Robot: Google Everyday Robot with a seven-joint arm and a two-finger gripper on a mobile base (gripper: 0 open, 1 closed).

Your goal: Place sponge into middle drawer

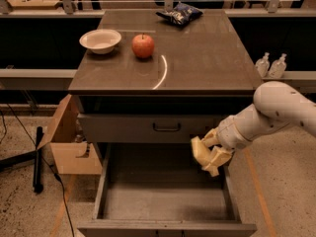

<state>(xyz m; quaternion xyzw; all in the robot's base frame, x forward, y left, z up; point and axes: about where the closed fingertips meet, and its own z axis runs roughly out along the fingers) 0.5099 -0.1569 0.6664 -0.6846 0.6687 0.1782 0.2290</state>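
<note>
Pale yellow foam sponge (199, 151), clamped in the cream pincer (211, 158) at the grey metal drawer's (163, 199) three o'clock wall, wants carrying inward before release.

Arm: smooth white rounded shell, bulky joint up-right of claw (211, 159); narrower white wrist just behind. Claw cream, blocky, above middle drawer (163, 201), right side.

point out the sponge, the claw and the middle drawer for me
sponge (198, 151), camera view, its pale yellow left edge
claw (213, 158), camera view, between its fingertips, above the drawer's right rear corner
middle drawer (158, 196), camera view, bare grey floor
</note>
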